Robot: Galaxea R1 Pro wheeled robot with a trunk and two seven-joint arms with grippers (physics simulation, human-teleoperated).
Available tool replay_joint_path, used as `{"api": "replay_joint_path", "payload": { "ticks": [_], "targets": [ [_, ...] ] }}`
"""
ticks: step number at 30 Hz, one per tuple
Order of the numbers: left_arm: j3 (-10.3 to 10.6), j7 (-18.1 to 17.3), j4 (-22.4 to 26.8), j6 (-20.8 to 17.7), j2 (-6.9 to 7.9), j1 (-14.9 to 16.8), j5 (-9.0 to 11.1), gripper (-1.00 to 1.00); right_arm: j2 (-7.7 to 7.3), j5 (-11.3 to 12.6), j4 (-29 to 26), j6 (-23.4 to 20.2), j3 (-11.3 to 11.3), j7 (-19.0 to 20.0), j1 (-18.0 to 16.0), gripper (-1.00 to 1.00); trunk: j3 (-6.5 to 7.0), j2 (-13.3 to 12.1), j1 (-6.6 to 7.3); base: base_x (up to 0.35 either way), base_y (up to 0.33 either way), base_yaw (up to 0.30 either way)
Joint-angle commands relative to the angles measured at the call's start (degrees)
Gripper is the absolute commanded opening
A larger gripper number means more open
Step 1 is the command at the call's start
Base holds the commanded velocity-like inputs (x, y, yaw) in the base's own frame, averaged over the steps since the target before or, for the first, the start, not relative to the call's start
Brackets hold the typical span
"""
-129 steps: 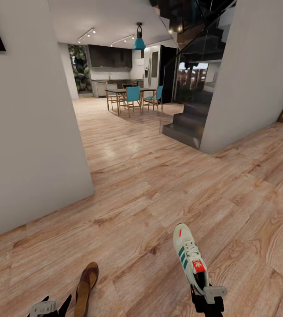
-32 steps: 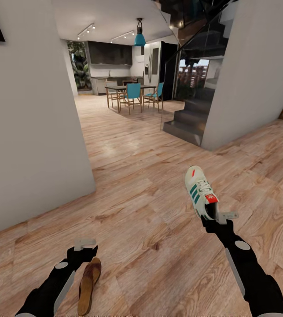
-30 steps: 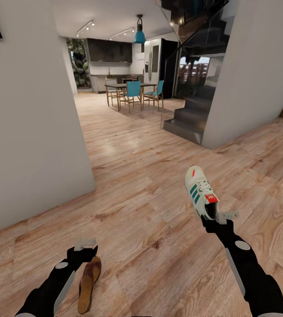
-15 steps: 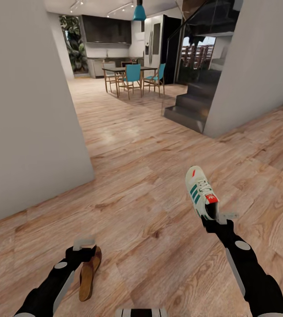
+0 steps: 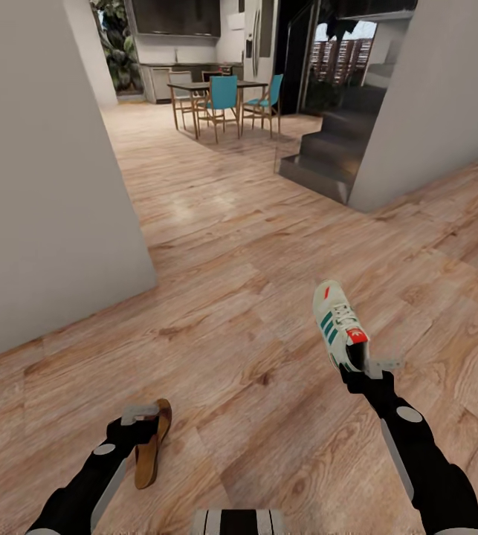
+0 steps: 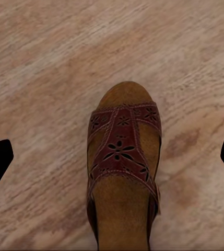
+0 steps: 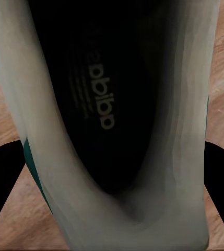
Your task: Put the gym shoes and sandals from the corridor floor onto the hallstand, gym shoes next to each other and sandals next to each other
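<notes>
A gym shoe [image 5: 339,325] is held at the heel by the right gripper [image 5: 363,366] in the lower right of the head view, its jaws closed on the collar so it can be carried clear of the corridor floor [image 5: 253,245]. At lower left, a sandal [image 5: 152,443] lies on the floor under the left gripper [image 5: 143,425], jaws open and not yet gripping it. The hallstand is judged yet to be reached.
</notes>
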State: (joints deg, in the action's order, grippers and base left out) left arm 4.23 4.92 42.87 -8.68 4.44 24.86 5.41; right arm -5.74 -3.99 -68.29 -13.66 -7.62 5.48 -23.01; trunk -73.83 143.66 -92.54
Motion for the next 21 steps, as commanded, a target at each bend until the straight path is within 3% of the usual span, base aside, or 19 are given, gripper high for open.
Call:
{"api": "replay_joint_path", "payload": {
  "ticks": [1, 9, 16, 21],
  "targets": [
    [0.41, 0.52, 0.11, -0.28, 0.14, 0.01, 0.57, 1.0, 0.02, -0.41, -0.1, -0.31, -0.12, 0.41, -0.02, -1.0, -0.37, 0.04, -0.01, 0.0, 0.0, 0.0],
    [0.28, 0.58, 0.05, -0.28, 0.2, -0.07, 0.57, 1.0, 0.03, -0.41, -0.09, -0.31, -0.11, 0.41, -0.02, -1.0, -2.86, 0.14, -0.22, 0.0, 0.0, 0.0],
    [0.1, 0.7, -0.88, 0.07, 0.42, -0.08, 0.63, 1.0, 0.03, -0.41, -0.15, -0.31, -0.11, 0.41, -0.02, -1.0, -3.34, 0.14, -0.22, 0.0, 0.0, 0.0],
    [0.02, 0.69, -3.37, 2.53, 0.23, -0.13, 0.43, 1.0, 0.03, -0.41, -0.24, -0.25, -0.11, 0.41, -0.02, -1.0, -3.4, 0.14, -0.22, 0.0, 0.0, 0.0]
  ]
}}
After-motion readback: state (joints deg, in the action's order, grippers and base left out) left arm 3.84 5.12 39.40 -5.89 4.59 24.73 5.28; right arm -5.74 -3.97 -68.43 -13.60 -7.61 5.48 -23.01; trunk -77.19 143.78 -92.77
